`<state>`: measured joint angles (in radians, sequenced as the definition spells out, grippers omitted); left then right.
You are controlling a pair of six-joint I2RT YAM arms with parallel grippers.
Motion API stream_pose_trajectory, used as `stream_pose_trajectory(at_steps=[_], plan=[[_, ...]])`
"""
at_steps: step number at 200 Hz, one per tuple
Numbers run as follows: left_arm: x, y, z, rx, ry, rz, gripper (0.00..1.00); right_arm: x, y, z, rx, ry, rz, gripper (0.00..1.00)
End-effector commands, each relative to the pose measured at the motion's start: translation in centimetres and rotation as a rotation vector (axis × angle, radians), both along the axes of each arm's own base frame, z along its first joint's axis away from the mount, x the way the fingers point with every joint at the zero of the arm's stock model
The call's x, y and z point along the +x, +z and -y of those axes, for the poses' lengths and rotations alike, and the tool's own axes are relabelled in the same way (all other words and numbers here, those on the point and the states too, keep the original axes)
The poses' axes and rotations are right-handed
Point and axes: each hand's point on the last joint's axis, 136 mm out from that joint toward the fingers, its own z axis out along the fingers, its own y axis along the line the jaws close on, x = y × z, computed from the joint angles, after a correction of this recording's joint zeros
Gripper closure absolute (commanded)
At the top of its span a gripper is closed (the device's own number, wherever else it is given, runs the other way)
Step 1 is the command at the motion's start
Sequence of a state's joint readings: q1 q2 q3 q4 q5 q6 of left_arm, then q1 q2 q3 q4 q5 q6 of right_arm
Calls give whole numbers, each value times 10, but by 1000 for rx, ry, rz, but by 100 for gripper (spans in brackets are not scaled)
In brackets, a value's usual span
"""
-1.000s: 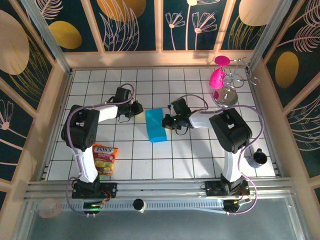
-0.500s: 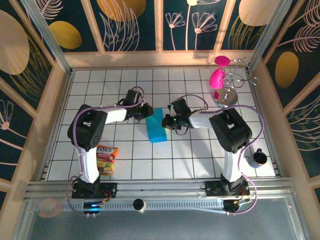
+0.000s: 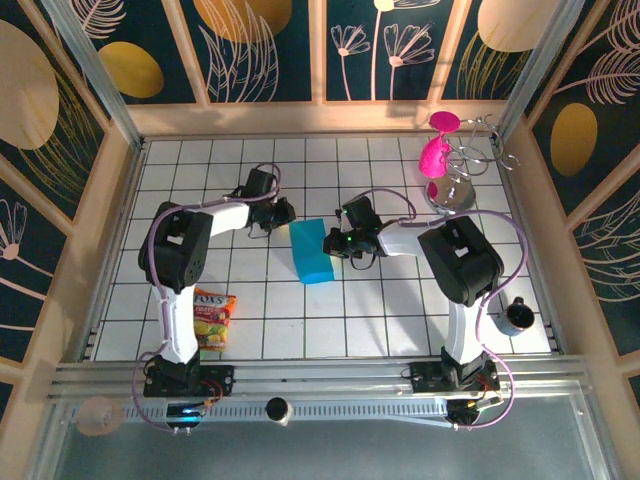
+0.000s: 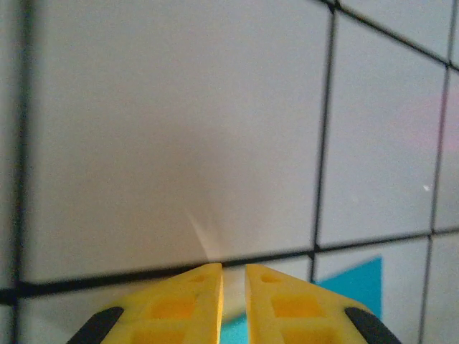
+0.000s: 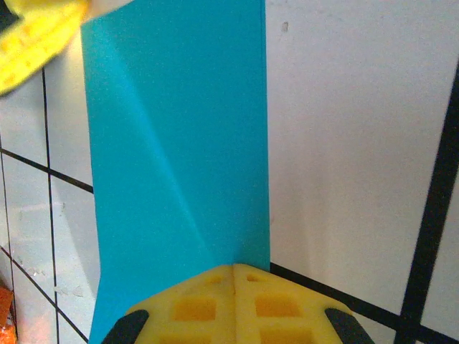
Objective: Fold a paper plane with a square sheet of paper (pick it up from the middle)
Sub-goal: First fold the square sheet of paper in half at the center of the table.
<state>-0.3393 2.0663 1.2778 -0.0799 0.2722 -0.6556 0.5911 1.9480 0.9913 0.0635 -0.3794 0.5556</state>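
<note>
The square sheet of paper (image 3: 312,255) lies folded into a narrow turquoise strip in the middle of the tiled table. A diagonal crease runs across it in the right wrist view (image 5: 179,143). My right gripper (image 3: 332,243) is shut, its yellow tips (image 5: 234,266) resting at the strip's right edge, about midway along it. My left gripper (image 3: 287,213) hovers just off the strip's far left corner. Its jaws (image 4: 234,266) stand a narrow gap apart with bare tile between them. A corner of the paper (image 4: 355,279) shows beside them. One left finger (image 5: 36,29) appears past the paper's far end.
A red-and-yellow snack packet (image 3: 210,318) lies near the left arm's base. A pink goblet hangs on a metal rack (image 3: 455,185) at the back right. A dark cup (image 3: 518,315) stands at the right edge. Wooden walls enclose the table.
The left gripper swung right to the paper's far corner, then drew back a little toward the far left. The right gripper and the paper have stayed put.
</note>
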Motion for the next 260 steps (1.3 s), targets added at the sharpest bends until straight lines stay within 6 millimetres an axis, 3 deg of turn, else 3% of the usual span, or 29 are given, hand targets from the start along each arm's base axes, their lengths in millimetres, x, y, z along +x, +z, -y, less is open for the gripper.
stream_pose_trajectory(at_steps=[1,28,52,89,109,123,188,231,260], plan=[[11,10,-32,103,45,11,83,-97,-125,148,-670,-93,-350,100],[0,50,-24,36,33,65,83,-93,-122,144,-652,-95,-344,100],[-34,68,0,-48,-21,77,82,-91,-120,140,-634,-95,-339,100],[-101,66,56,-211,-143,3,82,-93,-120,139,-626,-90,-343,100],[-135,40,65,-218,-178,-85,83,-94,-121,139,-626,-90,-345,100],[-149,42,69,-226,-205,-96,84,-95,-121,140,-625,-91,-347,100],[-165,-8,51,-109,-181,-183,85,-97,-124,143,-638,-92,-353,100],[-187,-33,28,-13,-184,-234,85,-100,-126,145,-646,-91,-361,100],[-199,-41,-3,110,-173,-256,87,-100,-125,145,-642,-95,-358,100]])
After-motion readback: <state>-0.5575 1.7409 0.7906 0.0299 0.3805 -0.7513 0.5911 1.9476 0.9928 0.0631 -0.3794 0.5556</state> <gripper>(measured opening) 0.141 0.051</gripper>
